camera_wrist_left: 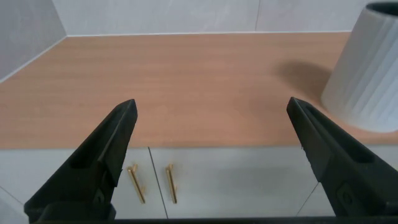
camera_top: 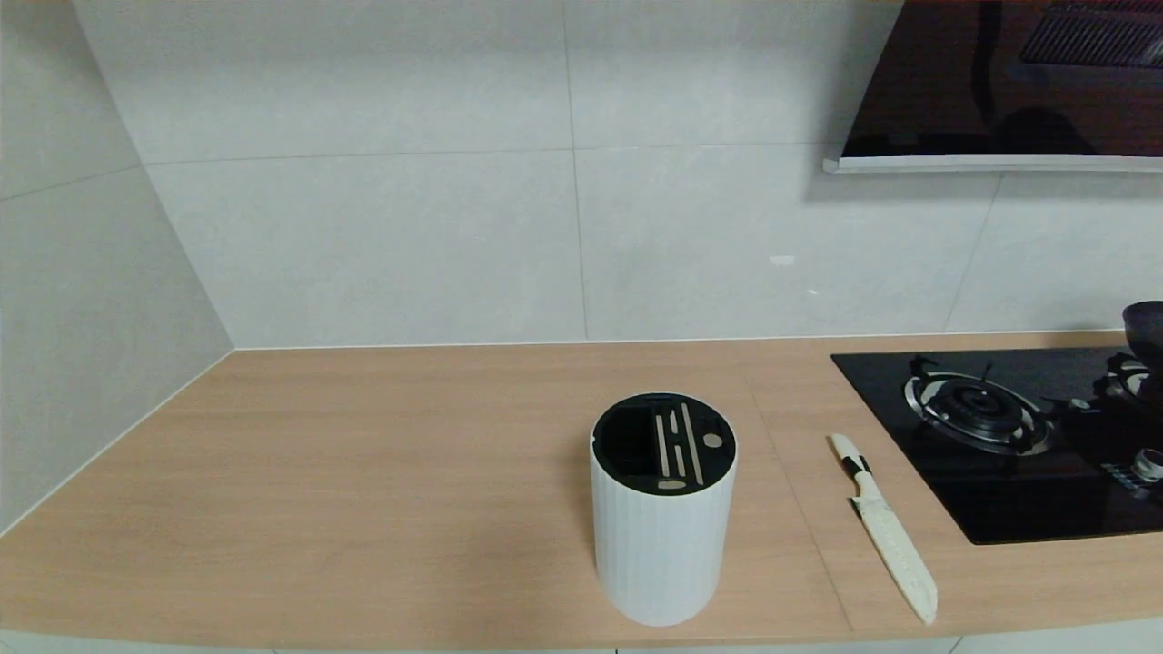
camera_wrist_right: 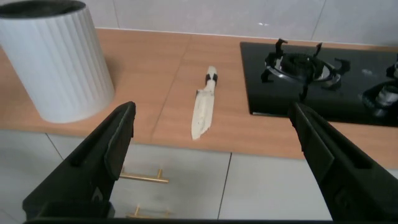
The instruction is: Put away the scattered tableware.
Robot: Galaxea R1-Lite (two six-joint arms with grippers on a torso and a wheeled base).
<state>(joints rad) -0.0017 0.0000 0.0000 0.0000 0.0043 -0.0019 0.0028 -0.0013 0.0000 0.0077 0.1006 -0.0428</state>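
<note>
A cream knife [camera_top: 883, 527] with a black band on its handle lies flat on the wooden counter [camera_top: 382, 454], blade toward the front edge, between the holder and the hob. The knife [camera_wrist_right: 204, 109] also lies ahead of my right gripper [camera_wrist_right: 211, 162], which is open and held off the counter's front edge. A white ribbed cylindrical holder [camera_top: 662, 509] with a black slotted top stands near the front edge. My left gripper [camera_wrist_left: 211, 162] is open with nothing between its fingers, in front of the counter edge, with the holder [camera_wrist_left: 367, 68] off to one side.
A black gas hob [camera_top: 1008, 427] with burners occupies the counter's right end, under a dark range hood [camera_top: 1008, 86]. Tiled walls close the back and left. Cabinet doors with gold handles [camera_wrist_left: 152, 183] sit below the counter edge.
</note>
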